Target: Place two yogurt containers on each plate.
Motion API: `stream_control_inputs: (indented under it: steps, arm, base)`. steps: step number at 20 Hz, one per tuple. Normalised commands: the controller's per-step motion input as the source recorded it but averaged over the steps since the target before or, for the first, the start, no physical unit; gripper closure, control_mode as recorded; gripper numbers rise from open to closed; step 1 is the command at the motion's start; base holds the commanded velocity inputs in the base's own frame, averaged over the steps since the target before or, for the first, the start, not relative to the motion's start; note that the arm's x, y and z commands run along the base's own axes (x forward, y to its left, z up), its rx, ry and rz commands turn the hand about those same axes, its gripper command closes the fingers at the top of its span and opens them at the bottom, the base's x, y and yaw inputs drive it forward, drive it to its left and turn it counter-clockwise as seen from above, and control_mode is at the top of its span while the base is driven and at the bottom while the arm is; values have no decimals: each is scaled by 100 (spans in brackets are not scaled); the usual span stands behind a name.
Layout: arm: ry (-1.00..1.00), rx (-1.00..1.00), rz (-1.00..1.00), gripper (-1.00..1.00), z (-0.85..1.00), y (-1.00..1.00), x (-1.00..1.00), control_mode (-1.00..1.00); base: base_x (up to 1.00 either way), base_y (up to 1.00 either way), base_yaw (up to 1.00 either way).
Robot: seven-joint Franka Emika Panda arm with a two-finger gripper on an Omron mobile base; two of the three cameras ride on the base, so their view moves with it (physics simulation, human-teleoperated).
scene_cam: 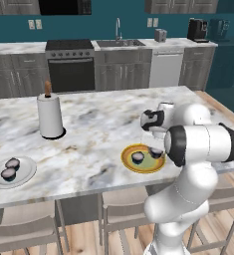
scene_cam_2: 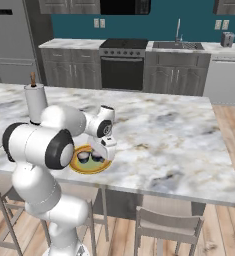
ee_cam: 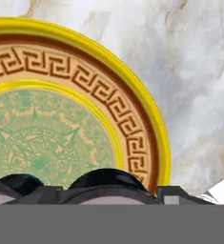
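- Yellow plate [scene_cam: 131, 160], centre of frame on bench [scene_cam: 98, 129]: two yogurt cups [scene_cam: 138, 157].
- White plate [scene_cam: 26, 174], lower left: two more cups [scene_cam: 9, 173].
- Gripper [scene_cam: 158, 135] above yellow plate; cannot tell its opening or any hold.

Marble bench [scene_cam: 103, 124] in a teal-walled kitchen

A tall white paper towel roll [scene_cam: 50, 115] stands upright on it; behind are a black oven [scene_cam: 71, 64], a sink with faucet [scene_cam: 118, 36], a white dishwasher [scene_cam: 166, 68], a coffee machine [scene_cam: 197, 30]; stools [scene_cam_2: 169, 227] below.

Even, bright rendered light with soft shadows on the marble counter [scene_cam: 103, 129]; hand view looks slightly blurred, perhaps from closeness.
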Motion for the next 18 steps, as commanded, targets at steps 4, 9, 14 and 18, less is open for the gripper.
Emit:
stream_control_inputs:
  steps: [4,9,14,18]
  arm:
    - [2,-1,0,100,-51,3,25,-100]
    - [0,0,0,100,-35,2,19,-100]
    - [0,0,0,100,-25,0,4,-100]
    - [-1,0,0,-100,-8,6,0,-100]
  base:
    - [0,0,0]
    - [0,0,0]
    - [0,0,0]
    - [0,0,0]
